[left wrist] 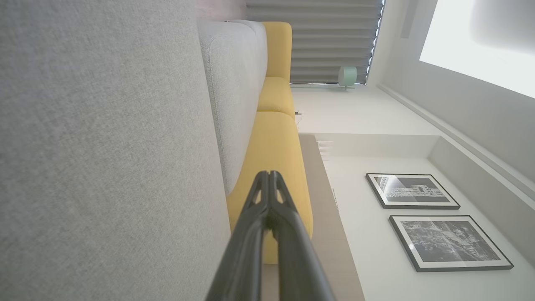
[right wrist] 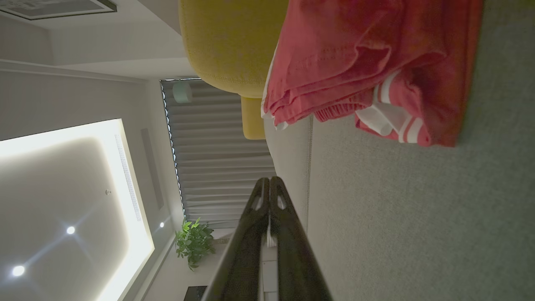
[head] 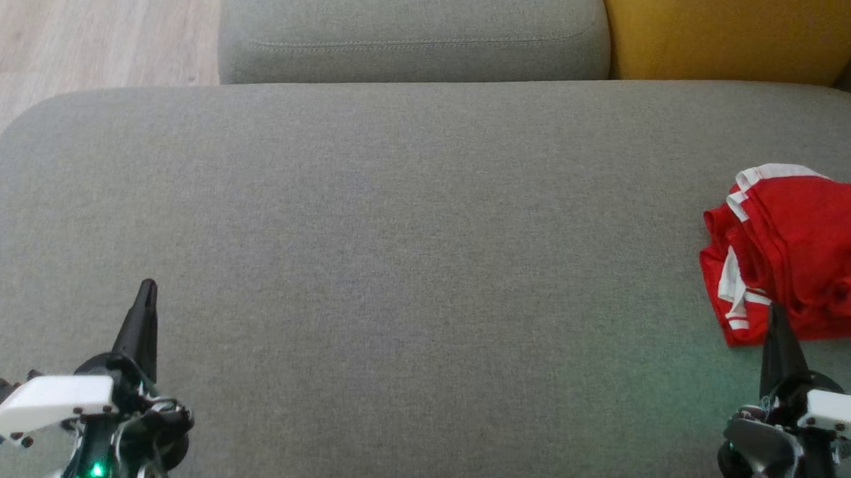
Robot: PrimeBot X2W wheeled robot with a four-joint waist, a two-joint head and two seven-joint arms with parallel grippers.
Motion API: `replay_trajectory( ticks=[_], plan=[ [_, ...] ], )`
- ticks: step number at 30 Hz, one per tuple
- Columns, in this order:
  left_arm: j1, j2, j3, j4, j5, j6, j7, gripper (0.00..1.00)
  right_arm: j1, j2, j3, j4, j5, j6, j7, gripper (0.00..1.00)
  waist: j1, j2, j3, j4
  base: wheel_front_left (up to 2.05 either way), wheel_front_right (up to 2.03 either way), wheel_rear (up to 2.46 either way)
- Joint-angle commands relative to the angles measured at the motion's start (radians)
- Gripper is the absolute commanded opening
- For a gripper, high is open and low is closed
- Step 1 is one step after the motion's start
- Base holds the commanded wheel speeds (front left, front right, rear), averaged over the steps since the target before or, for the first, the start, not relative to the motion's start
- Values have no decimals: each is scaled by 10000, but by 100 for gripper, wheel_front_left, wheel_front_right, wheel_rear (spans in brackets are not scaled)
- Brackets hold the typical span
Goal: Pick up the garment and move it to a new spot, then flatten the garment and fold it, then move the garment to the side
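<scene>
Red garment [head: 796,251] folded at right on sofa seat [head: 397,230]; right claw [head: 778,314] clenched, empty, just beside it; left claw [head: 147,288] clenched, empty, near left.

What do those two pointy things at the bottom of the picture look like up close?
They are grippers. The left gripper and right gripper each have two long black fingers tapering to a point, with small cut-outs near the tips. Behind sit white covers, dark round joints and a green light.
</scene>
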Motion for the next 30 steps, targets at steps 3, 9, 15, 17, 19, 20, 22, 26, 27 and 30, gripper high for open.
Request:
replay_trajectory(
  ticks=[3,9,15,17,19,20,22,26,27,30],
  plan=[
    [-541,71,338,-276,77,-73,40,0,-513,-66,172,-311,-72,77,58,0,0,0,0,0,0,0,0],
    [-541,67,345,-276,82,-73,46,0,-514,-59,162,-310,-80,77,66,0,0,0,0,0,0,0,0],
    [-542,63,351,-276,87,-73,51,0,-515,-53,153,-310,-88,77,73,0,0,0,0,0,0,0,0],
    [-542,61,353,-276,89,-73,52,0,-515,-51,150,-309,-90,77,76,0,0,0,0,0,0,0,0],
    [-542,60,355,-276,90,-73,54,0,-515,-49,147,-309,-93,77,78,0,0,0,0,0,0,0,0],
    [-542,59,356,-276,91,-73,54,0,-516,-48,146,-309,-94,77,79,0,0,0,0,0,0,0,0],
    [-542,58,357,-276,93,-73,56,0,-516,-46,143,-309,-96,77,81,0,0,0,0,0,0,0,0],
    [-543,56,361,-276,95,-73,59,0,-516,-43,138,-309,-100,77,85,0,0,0,0,0,0,0,0],
    [-543,55,362,-276,96,-73,59,0,-516,-42,137,-309,-101,77,86,0,0,0,0,0,0,0,0],
    [-543,54,364,-276,98,-73,61,0,-517,-39,133,-309,-104,77,89,0,0,0,0,0,0,0,0]
  ],
)
